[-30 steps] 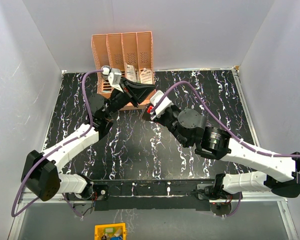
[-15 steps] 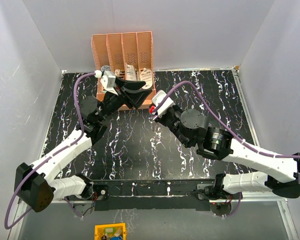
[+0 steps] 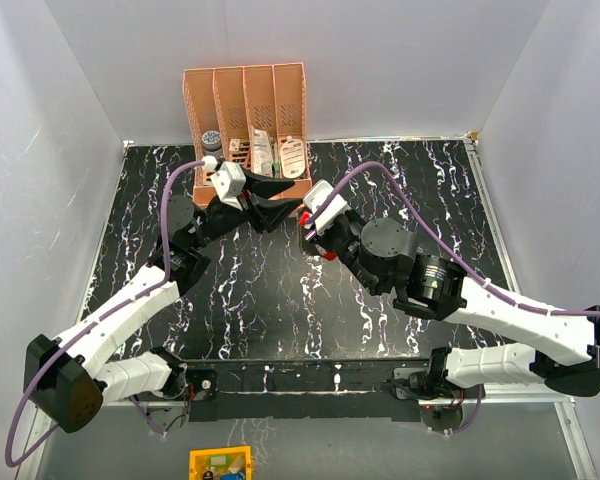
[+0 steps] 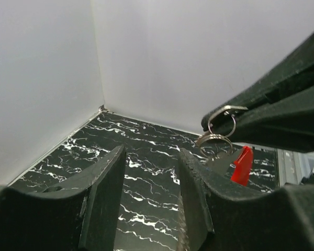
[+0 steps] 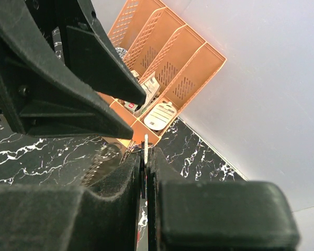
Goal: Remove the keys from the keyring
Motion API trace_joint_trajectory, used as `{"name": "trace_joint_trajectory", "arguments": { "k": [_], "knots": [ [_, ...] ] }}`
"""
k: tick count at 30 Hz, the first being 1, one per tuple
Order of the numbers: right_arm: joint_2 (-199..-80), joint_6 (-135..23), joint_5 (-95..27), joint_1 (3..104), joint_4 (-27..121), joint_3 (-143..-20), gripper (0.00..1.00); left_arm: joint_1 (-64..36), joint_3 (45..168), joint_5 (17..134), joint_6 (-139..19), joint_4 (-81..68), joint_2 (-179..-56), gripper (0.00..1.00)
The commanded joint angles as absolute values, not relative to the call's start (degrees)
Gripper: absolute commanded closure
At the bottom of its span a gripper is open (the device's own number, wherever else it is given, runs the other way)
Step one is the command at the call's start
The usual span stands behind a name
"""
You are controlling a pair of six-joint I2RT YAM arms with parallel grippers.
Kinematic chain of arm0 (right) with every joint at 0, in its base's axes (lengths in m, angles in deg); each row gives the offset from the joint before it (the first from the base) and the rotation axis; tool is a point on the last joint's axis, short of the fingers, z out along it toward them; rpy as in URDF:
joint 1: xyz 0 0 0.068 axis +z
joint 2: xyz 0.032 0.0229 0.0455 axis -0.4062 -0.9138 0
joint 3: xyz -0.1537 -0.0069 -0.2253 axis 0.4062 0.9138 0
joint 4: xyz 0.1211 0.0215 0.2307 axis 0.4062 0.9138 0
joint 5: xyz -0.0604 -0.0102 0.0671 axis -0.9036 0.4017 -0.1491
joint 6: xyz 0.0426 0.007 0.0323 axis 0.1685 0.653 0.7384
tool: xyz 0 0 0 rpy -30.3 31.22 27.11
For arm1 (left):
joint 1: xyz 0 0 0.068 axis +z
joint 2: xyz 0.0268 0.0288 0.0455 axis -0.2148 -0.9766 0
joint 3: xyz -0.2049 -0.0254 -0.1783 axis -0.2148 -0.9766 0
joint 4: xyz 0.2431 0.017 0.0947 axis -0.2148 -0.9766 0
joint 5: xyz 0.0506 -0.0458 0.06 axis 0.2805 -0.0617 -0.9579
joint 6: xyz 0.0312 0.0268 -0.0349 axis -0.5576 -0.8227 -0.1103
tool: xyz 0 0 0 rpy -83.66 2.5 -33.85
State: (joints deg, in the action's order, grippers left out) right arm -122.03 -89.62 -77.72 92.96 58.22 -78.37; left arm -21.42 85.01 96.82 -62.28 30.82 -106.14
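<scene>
My right gripper (image 5: 146, 159) is shut on the keys (image 5: 145, 144), pinching a thin silvery piece edge-on, while a toothed key (image 5: 100, 166) hangs to its left. In the left wrist view the silver keyring (image 4: 220, 128) and the keys' red part (image 4: 243, 165) hang from the right gripper's black fingers (image 4: 282, 104). My left gripper (image 4: 149, 175) is open and empty, just left of the ring and slightly below it. In the top view the left gripper (image 3: 285, 205) points at the right gripper (image 3: 304, 226), tips close together above the table's rear middle.
An orange slotted organiser (image 3: 246, 110) stands at the back wall, just behind both grippers. It holds a pale oval tag (image 5: 159, 114) and other small items. White walls close in the black marbled table (image 3: 280, 300) on the left, back and right.
My left gripper has come away from the organiser towards me, and its tips now sit next to the right gripper. The right gripper has stayed almost in place, still shut.
</scene>
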Motion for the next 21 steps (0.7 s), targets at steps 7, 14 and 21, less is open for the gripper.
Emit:
{"name": "trace_joint_trajectory", "arguments": {
  "k": [7, 14, 21],
  "knots": [
    [-120.8, -88.7, -77.9, 93.1, 54.5, -78.9, 1.00, -21.3, 82.8, 102.1, -64.2, 37.2, -104.7, 0.55],
    [-120.8, -88.7, -77.7, 93.1, 54.5, -78.8, 1.00, -21.3, 82.8, 102.8, -61.5, 38.8, -103.5, 0.53],
    [-121.2, -89.3, -78.1, 93.1, 55.8, -79.6, 1.00, -21.3, 83.6, 101.1, -61.1, 37.5, -102.4, 0.53]
  ]
}}
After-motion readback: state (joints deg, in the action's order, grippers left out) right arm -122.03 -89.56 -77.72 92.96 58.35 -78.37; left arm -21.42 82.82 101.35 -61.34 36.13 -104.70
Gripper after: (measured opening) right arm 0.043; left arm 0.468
